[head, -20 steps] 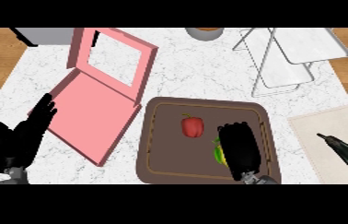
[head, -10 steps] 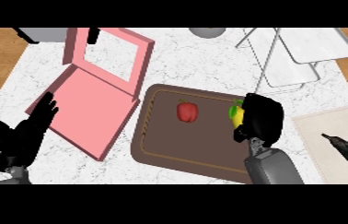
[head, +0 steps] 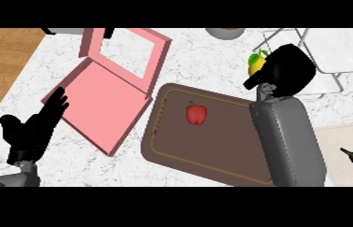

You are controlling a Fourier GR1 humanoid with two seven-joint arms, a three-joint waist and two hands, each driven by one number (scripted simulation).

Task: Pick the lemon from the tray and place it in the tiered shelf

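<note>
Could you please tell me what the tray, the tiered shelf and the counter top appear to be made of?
The tray looks like dark brown wood or plastic, matte, with a thin groove along its rim. The tiered shelf seems thin wire metal: pale grey rods around light panels. The counter top looks like white marble, judging by its grey speckled veining.

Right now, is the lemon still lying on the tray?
No, the right hand holds the lemon above the counter, past the tray.
</note>
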